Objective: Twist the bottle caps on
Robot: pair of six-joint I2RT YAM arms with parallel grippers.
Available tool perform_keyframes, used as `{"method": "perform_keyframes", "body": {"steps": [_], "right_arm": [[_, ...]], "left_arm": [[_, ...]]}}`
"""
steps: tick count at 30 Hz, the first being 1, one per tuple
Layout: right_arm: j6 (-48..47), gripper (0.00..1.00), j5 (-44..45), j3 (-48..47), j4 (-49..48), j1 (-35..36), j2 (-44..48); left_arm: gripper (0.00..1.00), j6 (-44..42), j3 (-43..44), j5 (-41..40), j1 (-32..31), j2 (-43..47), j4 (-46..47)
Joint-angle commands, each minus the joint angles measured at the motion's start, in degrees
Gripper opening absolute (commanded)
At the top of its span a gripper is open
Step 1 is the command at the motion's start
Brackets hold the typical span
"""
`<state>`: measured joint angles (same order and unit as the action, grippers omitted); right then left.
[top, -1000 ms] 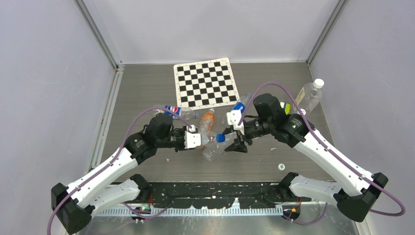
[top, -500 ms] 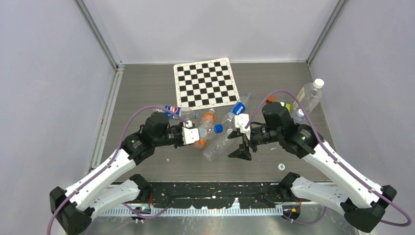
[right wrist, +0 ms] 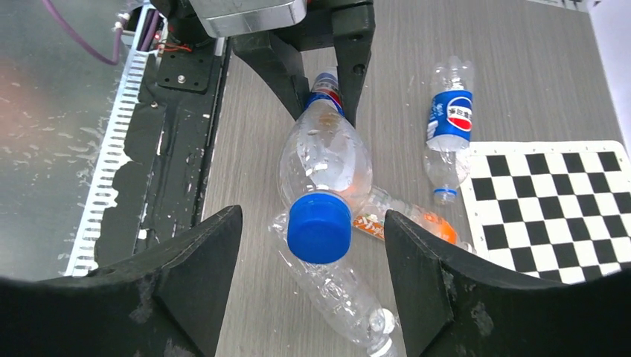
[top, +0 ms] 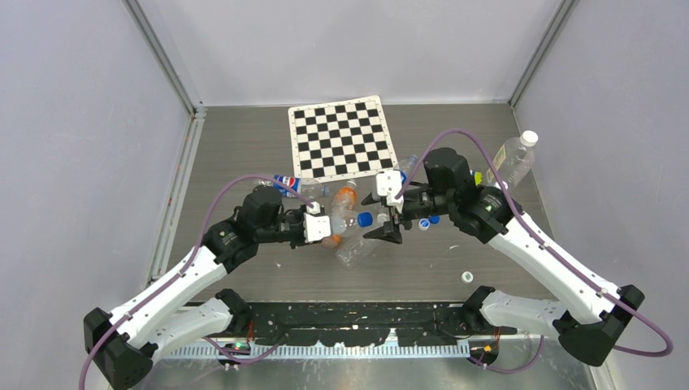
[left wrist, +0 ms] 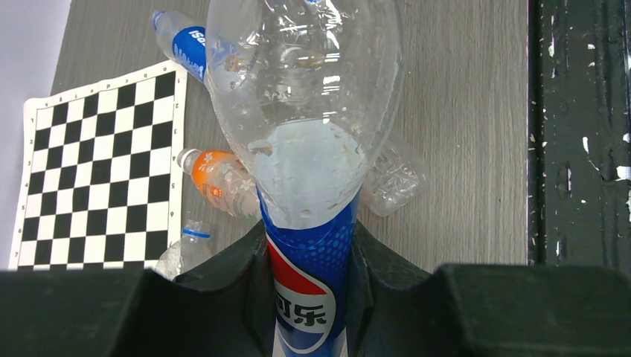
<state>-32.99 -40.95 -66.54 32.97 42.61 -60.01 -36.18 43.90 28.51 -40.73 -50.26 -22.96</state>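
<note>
My left gripper (left wrist: 306, 294) is shut on a clear Pepsi bottle (left wrist: 305, 134) at its blue label and holds it level above the table. A blue bottle cap (right wrist: 319, 228) sits on the bottle's neck and points at my right gripper (right wrist: 312, 256). The right gripper is open, its jaws on either side of the cap without touching it. In the top view the left gripper (top: 318, 228), the cap (top: 366, 218) and the right gripper (top: 384, 216) stand in a row. A loose white cap (top: 467, 277) lies near the front right.
Several bottles lie on the table: a Pepsi bottle (top: 291, 185), an orange-labelled one (top: 344, 197), a bare clear one (top: 353, 250). A white-capped bottle (top: 514, 158) is at the right wall. A checkerboard (top: 341, 138) lies at the back. A black rail (top: 357, 313) runs along the near edge.
My right gripper drew back to the right, then came left again, and its open jaws now flank the cap. The left gripper lifted the bottle slightly and keeps holding it.
</note>
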Motion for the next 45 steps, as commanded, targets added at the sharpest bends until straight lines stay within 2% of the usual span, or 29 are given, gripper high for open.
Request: {"method": "perform_keyframes", "body": {"steps": [1,8,14,23,30,37,41,45], "right_arm": [[-1.4,0.74,-5.2,-3.2,-1.5,0.2,-1.5],[-1.0,0.69,-5.5,-2.7,1.3,0.2,-1.1],[1.5,0.65,-3.7,1.6,1.7,0.1,2.0],[12.8,0.63,-4.5,11.1,-3.8,0.2,7.9],[18.1,0.61,-4.7,14.7,-5.3,0.2,8.0],[21.0,0.6,-0.3,13.7,-3.8,0.2,6.3],[19.1,0.61,1.4,11.6,-0.9,0.2,5.6],[12.6,0.64,8.4,8.6,1.3,0.2,9.5]], "left_arm": [[0.31,0.0,1.5,1.5,0.2,0.2,0.7],[0.31,0.1,1.7,0.6,0.3,0.2,0.6],[0.31,0.7,1.5,-1.1,0.5,0.6,1.0],[0.31,2.8,1.0,-2.7,1.8,1.4,3.7],[0.31,4.4,0.0,-1.1,2.2,2.4,6.5],[0.31,4.5,-1.3,2.4,2.3,3.8,9.0],[0.32,3.7,-1.1,2.0,2.3,3.6,7.8],[0.32,2.9,0.0,2.3,2.3,2.6,5.1]]}}
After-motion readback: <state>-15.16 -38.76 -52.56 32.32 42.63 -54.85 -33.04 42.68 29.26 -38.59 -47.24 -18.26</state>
